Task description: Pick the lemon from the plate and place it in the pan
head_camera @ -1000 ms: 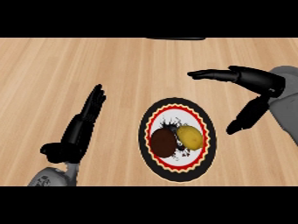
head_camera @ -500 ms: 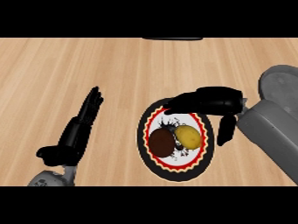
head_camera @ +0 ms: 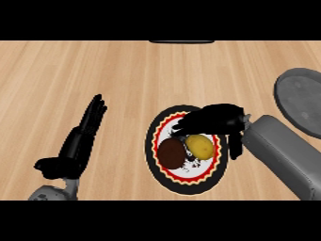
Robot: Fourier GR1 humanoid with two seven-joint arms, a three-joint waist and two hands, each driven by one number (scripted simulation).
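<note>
The lemon (head_camera: 199, 146) lies on the plate (head_camera: 150, 146), so the right robot hand (head_camera: 215, 120) hovers over the plate's far edge, spread open to straddle it; the left robot hand (head_camera: 83, 136) rests open left of the plate.

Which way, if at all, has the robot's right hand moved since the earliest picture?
Yes. The right hand has moved left, from right of the plate to over its upper rim, close to the lemon.
</note>
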